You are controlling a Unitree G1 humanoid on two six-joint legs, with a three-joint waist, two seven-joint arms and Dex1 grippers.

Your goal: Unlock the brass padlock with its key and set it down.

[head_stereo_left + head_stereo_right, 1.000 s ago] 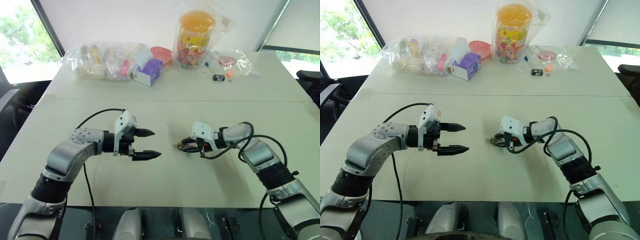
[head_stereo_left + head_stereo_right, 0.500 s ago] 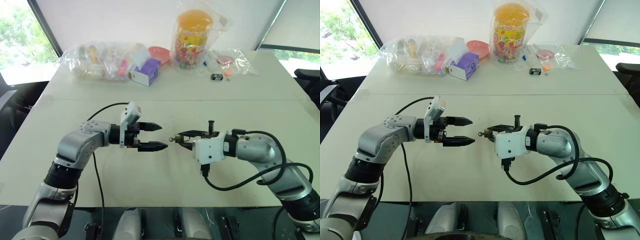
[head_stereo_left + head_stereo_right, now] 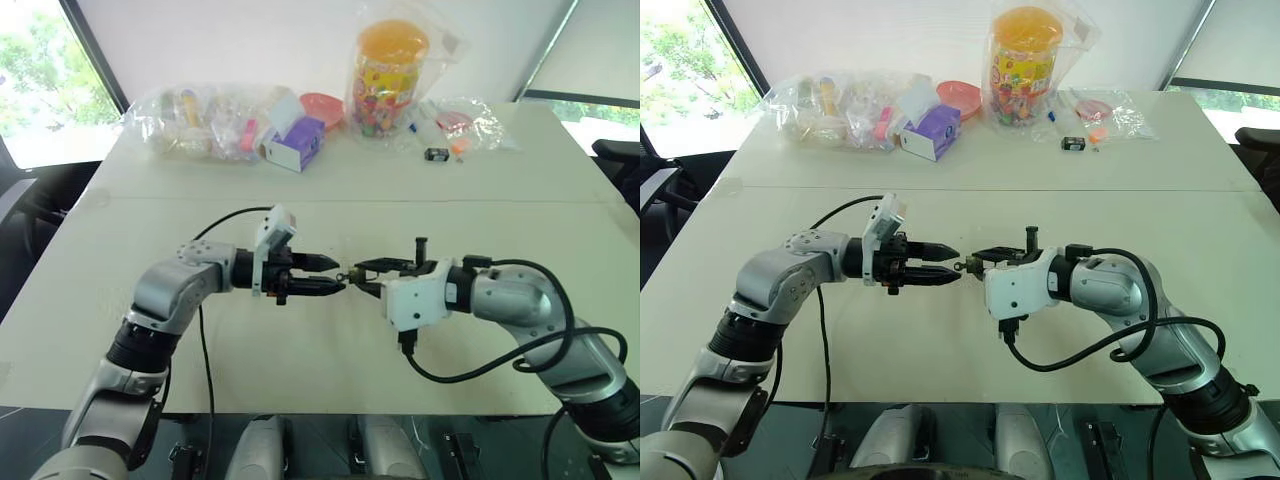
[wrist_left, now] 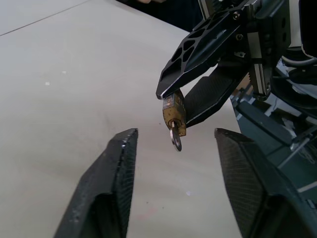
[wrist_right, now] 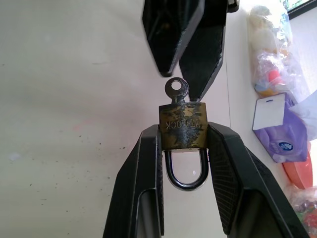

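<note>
Brass padlock (image 5: 182, 126) — stamped lettering, unreadable

You've got the padlock (image 5: 182, 125), worn brass w/ silvery shackle shut, pinched by its sides above the table, key (image 5: 177, 89) in its keyhole

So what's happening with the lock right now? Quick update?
Right gripper clamped on brass padlock, key in its keyhole. Left gripper jaws open, straddling the key, not gripping. Shackle shut. Nothing in the way.
</note>
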